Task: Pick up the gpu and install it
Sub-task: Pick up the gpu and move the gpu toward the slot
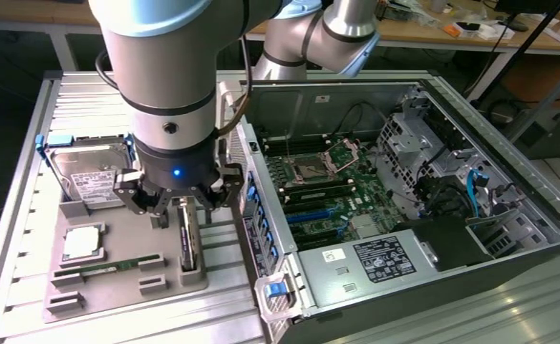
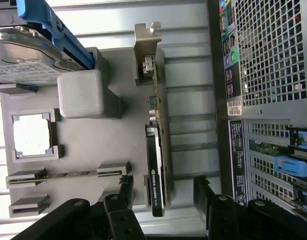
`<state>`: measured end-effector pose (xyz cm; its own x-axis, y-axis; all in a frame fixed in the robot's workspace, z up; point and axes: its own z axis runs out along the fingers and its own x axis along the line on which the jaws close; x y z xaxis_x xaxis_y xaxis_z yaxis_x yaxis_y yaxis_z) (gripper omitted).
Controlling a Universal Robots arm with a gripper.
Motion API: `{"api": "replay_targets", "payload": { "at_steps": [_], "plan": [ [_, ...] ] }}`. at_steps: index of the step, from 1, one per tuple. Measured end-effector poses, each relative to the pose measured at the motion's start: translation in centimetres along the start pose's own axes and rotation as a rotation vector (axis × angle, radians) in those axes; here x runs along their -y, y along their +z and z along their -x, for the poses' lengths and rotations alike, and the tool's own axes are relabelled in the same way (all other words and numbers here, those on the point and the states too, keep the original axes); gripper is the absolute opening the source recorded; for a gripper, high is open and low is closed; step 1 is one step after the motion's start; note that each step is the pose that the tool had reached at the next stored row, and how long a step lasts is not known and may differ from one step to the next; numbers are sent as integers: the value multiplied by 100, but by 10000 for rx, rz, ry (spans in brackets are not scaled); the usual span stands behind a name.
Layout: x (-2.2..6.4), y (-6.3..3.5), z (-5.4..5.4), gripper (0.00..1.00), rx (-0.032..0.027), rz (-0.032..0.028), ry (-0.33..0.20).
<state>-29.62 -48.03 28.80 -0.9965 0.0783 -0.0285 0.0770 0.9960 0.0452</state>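
Observation:
The gpu (image 1: 189, 242) stands on its edge in a slot of the grey holder tray (image 1: 117, 290), to the exterior view's left of the open computer case. In the wrist view the gpu (image 2: 156, 150) shows its dark cooler and its silver end bracket (image 2: 145, 50). My gripper (image 1: 177, 206) hangs right over the card. Its jaws are open, and in the wrist view the gripper (image 2: 164, 189) has one fingertip on each side of the card's cooler end, with gaps between the fingers (image 2: 126, 186) and the card. Nothing is held.
The tray also carries a hard drive (image 1: 89, 175) with blue rails, a CPU (image 1: 81, 242) and a RAM stick (image 1: 103, 270). The open case (image 1: 509, 236) lies on its side, its motherboard (image 1: 328, 188) exposed. The case's rear wall (image 2: 263, 100) is close beside the card.

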Motion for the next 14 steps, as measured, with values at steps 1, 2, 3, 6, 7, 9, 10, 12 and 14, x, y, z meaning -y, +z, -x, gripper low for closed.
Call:
{"api": "replay_targets", "payload": {
  "at_steps": [1,2,3,6,7,9,10,12,14],
  "plan": [
    [-1,8,-1,60,0,1,0],
    [-2,16,-1,60,0,1,0],
    [-2,22,-1,60,1,1,0],
    [-4,43,-2,60,1,1,0],
    [-4,51,-2,60,0,1,0],
    [-4,65,-3,60,0,0,0],
    [-4,73,-3,60,0,1,0],
    [-4,89,-4,60,0,1,0],
    [-3,104,-4,60,0,0,0]
  ]
}}
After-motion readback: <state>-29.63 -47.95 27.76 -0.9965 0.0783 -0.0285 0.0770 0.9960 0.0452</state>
